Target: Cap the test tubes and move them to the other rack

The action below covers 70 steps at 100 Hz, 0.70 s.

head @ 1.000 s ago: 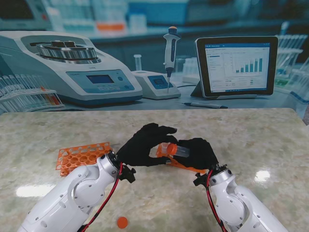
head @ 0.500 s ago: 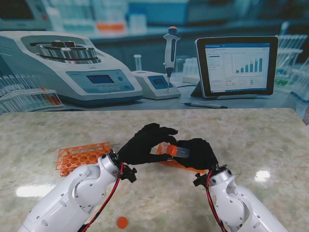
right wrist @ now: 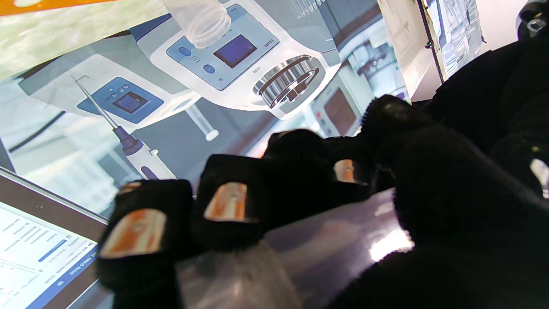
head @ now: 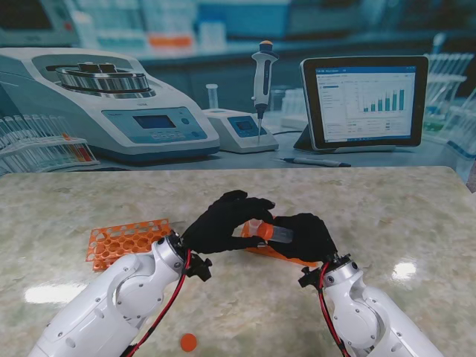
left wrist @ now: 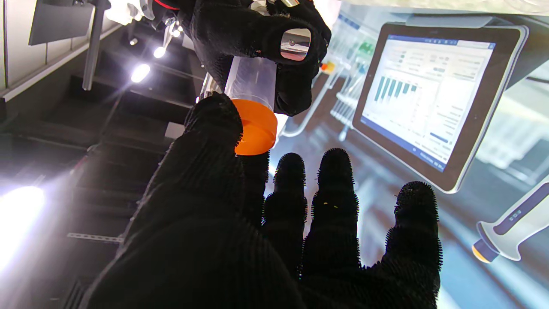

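Loose cap (head: pixel 189 342): lying on the table nearest to me, between the two arms, touching nothing.
Left hand (head: pixel 222 223): pinching an orange cap (left wrist: pixel 256 127) between thumb and forefinger, pressing it onto the tube mouth; other fingers (left wrist: pixel 335 201) spreading free.
Right hand (head: pixel 305 235): wrapping all its fingers (right wrist: pixel 227 201) round the clear tube (right wrist: pixel 326 244), holding it on its side, mouth pointing toward the left hand.
Tube and cap: meeting in the air between the hands, over the near rack; seating appearing partial, thread engagement impossible to judge.
Near rack (head: pixel 286 256): lying under the hands, mostly hidden; an open clear tube showing in it.
Far rack (head: pixel 125 240): sitting to the left, well apart from the hands, its visible holes looking unfilled.
Risk, cross-threading: cap going on tilted, jamming or popping off on release.
Risk, slipping: smooth tube turning inside the right grip under twisting, leaving the cap loose.
Risk, dropping: thumb-and-forefinger pinch losing the cap, sending it rolling like the loose one.
Risk, collision: hands, now well above the near rack, sinking and nudging it while turning.
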Motion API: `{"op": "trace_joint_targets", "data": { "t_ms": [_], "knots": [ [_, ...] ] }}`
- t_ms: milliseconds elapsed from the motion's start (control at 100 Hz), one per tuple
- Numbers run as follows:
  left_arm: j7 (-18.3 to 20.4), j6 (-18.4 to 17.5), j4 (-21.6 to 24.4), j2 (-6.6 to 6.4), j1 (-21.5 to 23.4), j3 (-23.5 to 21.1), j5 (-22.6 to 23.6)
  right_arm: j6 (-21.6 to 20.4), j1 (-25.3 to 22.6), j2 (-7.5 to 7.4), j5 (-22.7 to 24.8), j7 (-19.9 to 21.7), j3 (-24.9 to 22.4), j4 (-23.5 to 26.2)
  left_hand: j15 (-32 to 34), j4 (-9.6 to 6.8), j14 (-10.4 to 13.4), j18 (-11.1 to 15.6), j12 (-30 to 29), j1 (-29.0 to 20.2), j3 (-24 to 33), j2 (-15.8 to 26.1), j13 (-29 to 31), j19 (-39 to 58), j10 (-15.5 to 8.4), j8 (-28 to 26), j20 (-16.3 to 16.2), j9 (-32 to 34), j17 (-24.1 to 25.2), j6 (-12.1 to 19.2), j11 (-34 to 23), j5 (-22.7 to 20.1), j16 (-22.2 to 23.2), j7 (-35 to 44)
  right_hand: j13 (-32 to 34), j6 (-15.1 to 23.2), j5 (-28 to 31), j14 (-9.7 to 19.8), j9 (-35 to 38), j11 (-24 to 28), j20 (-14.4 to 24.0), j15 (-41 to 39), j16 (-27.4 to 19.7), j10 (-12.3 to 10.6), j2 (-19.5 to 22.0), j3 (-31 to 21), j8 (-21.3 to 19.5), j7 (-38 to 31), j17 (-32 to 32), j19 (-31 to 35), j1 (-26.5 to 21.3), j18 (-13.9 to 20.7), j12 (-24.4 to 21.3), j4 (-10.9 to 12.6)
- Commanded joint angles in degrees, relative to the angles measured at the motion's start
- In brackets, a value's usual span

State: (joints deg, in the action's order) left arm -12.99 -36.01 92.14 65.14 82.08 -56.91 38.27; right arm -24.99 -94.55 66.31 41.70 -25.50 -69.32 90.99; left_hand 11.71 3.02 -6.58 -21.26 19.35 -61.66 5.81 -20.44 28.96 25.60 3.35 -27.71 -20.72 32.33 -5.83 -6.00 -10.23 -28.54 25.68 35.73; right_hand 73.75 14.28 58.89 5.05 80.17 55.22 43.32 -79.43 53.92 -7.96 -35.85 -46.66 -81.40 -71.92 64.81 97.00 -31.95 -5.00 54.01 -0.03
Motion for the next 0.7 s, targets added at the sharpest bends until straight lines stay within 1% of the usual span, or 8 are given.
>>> {"op": "trace_joint_targets", "data": {
  "t_ms": [0, 100, 280, 300, 330, 470, 580, 690],
  "knots": [
    [-0.2, -0.1, -0.4, 0.15, 0.2, 0.2, 0.7, -0.4, -0.4, 0.19, -0.2, -0.1, 0.0, 0.7, 0.7, -4.12, 1.1, 0.1, 1.0, -10.3, 3.8, 1.3, 1.4, 2.0, -0.7, -1.8, -1.7, 1.6, 0.3, 5.0, -0.5, -3.4, 0.7, 10.7, 2.0, 3.5, 0.9, 3.8, 1.6, -0.2, -0.8, -2.1, 0.5, 0.0, 1.3, -0.8, -1.7, -4.4, 0.9, 1.7, -1.8, 0.9, 1.0, -0.9],
    [-0.8, -0.3, -0.7, 0.24, 0.2, 0.3, 1.0, -0.4, -0.5, 0.2, -0.1, -0.2, 0.0, 0.9, 0.6, -4.06, 1.2, 0.1, 0.9, -11.3, 4.0, -0.2, 1.5, 2.3, -0.9, -1.2, -1.7, 1.6, 0.3, 5.2, -0.5, -3.4, 0.8, 10.6, 2.0, 3.5, 0.9, 3.8, 1.6, -0.2, -0.8, -2.1, 0.5, 0.0, 1.2, -0.8, -1.7, -4.4, 0.9, 1.7, -1.8, 0.9, 1.0, -0.9],
    [-2.0, -0.7, -1.1, 0.33, 0.1, 0.5, 2.1, -0.5, -0.6, 0.22, -0.1, -0.3, -0.1, 1.1, 0.5, -3.53, 1.8, 0.4, 0.7, -11.4, 6.0, -0.9, 1.4, 3.0, -1.5, 0.0, -1.5, 1.2, 0.3, 6.0, -0.4, -3.8, 0.7, 8.8, 2.0, 3.5, 0.9, 3.8, 1.6, -0.2, -0.8, -2.1, 0.5, 0.0, 1.2, -0.8, -1.7, -4.4, 0.9, 1.7, -1.8, 0.9, 1.0, -0.9],
    [-2.1, -0.8, -1.2, 0.35, 0.1, 0.5, 2.2, -0.5, -0.7, 0.22, -0.1, -0.3, -0.1, 1.2, 0.5, -2.2, 1.8, 0.4, 0.6, -9.9, 9.6, -1.5, 1.4, 3.5, -1.5, -0.7, -1.0, 1.1, 0.5, 5.8, -0.4, -4.1, 0.7, 7.2, 2.0, 3.5, 0.9, 3.8, 1.6, -0.2, -0.8, -2.1, 0.5, 0.0, 1.2, -0.8, -1.7, -4.4, 0.9, 1.7, -1.8, 0.9, 1.0, -0.9],
    [-2.3, -0.9, -1.3, 0.36, 0.1, 0.6, 2.3, -0.5, -0.7, 0.23, -0.1, -0.3, -0.1, 1.2, 0.4, -2.02, 1.9, 0.5, 0.6, -9.7, 10.1, -1.6, 1.4, 3.5, -1.5, -0.5, -0.9, 1.0, 0.6, 5.6, -0.4, -4.1, 0.7, 6.7, 2.0, 3.5, 0.9, 3.8, 1.6, -0.2, -0.8, -2.1, 0.5, 0.0, 1.2, -0.8, -1.7, -4.4, 0.9, 1.7, -1.8, 0.9, 1.0, -0.9],
    [-2.7, -1.1, -1.5, 0.41, 0.1, 0.7, 2.6, -0.5, -0.7, 0.25, -0.1, -0.4, -0.1, 1.3, 0.4, -1.98, 2.0, 0.5, 0.6, -9.4, 11.1, -1.2, 1.3, 3.6, -1.7, 0.9, -0.8, 1.0, 0.6, 6.2, -0.4, -4.6, 0.6, 4.3, 2.0, 3.5, 0.9, 3.8, 1.6, -0.2, -0.8, -2.1, 0.5, -0.1, 1.2, -0.8, -1.7, -4.4, 0.9, 1.7, -1.7, 0.9, 1.0, -0.9],
    [-3.1, -1.2, -1.7, 0.48, 0.1, 0.8, 2.8, -0.5, -0.7, 0.26, -0.1, -0.4, -0.2, 1.5, 0.4, -1.74, 2.1, 0.6, 0.5, -8.6, 12.8, -0.9, 1.3, 3.7, -1.8, 1.4, -0.6, 0.9, 0.7, 7.3, -0.3, -5.5, 0.6, 2.0, 2.0, 3.5, 0.9, 3.8, 1.6, -0.2, -0.8, -2.1, 0.5, -0.1, 1.2, -0.8, -1.7, -4.4, 0.9, 1.7, -1.8, 0.9, 1.0, -0.9],
    [-3.4, -1.2, -2.0, 0.55, 0.1, 1.0, 2.9, -0.6, -0.8, 0.28, -0.1, -0.5, -0.2, 1.7, 0.4, -1.74, 2.3, 0.7, 0.3, -7.4, 14.4, -0.2, 1.2, 3.9, -2.0, 3.1, -0.4, 1.0, 0.7, 8.6, -0.2, -6.5, 0.5, -1.7, 2.0, 3.5, 0.9, 3.8, 1.6, -0.2, -0.8, -2.1, 0.5, -0.1, 1.3, -0.8, -1.7, -4.4, 0.9, 1.7, -1.8, 0.9, 1.0, -0.9]
  ]
}}
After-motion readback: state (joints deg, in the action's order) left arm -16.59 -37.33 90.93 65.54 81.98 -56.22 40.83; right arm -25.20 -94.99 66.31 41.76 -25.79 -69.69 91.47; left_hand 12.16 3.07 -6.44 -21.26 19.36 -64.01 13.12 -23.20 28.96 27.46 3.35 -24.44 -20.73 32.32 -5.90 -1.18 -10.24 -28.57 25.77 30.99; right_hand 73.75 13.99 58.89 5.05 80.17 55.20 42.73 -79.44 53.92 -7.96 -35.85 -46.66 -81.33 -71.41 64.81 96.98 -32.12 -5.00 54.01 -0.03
